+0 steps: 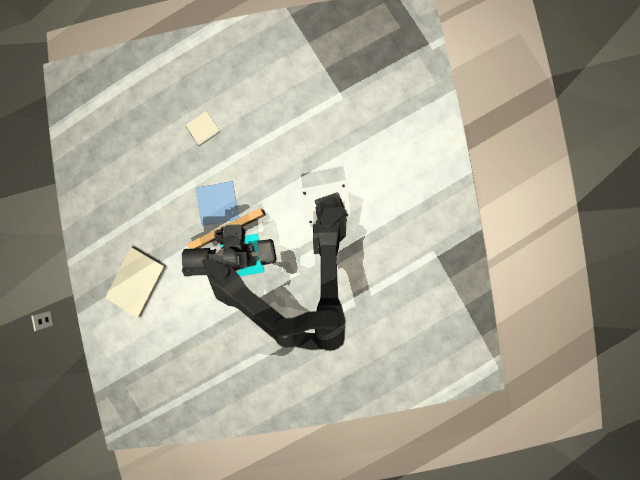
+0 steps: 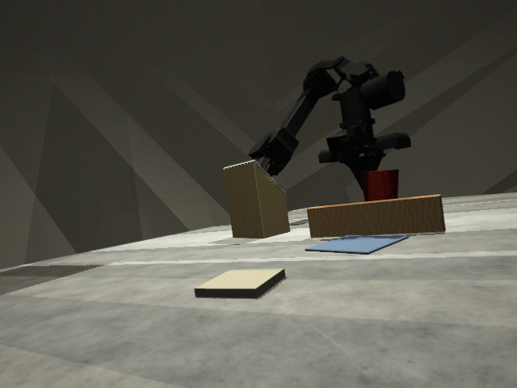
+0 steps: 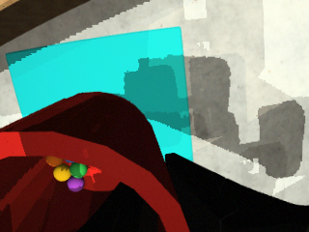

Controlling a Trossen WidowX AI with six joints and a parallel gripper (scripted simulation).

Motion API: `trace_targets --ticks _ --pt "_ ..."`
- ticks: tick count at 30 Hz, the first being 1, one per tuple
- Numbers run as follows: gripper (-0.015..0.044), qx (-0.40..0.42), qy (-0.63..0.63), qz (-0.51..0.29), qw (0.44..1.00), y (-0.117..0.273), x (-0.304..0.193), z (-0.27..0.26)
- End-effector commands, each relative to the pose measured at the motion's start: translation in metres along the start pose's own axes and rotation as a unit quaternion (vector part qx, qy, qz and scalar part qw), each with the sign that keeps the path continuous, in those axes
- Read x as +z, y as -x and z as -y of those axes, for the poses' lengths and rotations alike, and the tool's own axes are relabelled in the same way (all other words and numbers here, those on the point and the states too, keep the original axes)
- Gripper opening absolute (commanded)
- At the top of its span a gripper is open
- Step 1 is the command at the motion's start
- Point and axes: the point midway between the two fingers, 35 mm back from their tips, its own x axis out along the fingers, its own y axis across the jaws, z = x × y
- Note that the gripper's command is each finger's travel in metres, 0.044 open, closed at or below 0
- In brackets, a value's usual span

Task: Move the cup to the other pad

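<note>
The red cup (image 2: 379,184) hangs upright over the turquoise pad (image 3: 97,72), on the far side of the wooden board (image 2: 376,216), with the marbles (image 3: 69,173) bunched at its bottom. The gripper (image 2: 362,166) is clenched on the cup's rim. I'd judge this the lowering step: next it should ease straight down, level, until the base rests on that pad, then open. The blue pad (image 2: 357,243) lies on the board's near side. No writing or labels anywhere I can read.

wooden bar (image 2: 376,216): upright on edge, right of centre
tan wedge block (image 2: 255,200): left of it
beige tile (image 2: 240,283): flat, near
beige slab (image 1: 135,281): flat, left
</note>
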Motion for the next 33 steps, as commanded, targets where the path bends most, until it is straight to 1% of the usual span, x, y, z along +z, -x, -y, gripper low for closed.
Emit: trace_targets --ticks 1,24,33 --pt "0.0 -0.003 -0.003 -0.002 1.0 -0.006 0.0 0.002" --pt "0.0 -0.003 -0.003 -0.004 1.0 -0.035 -0.002 0.005" --pt "0.0 0.0 0.0 -0.002 1.0 -0.033 -0.003 0.003"
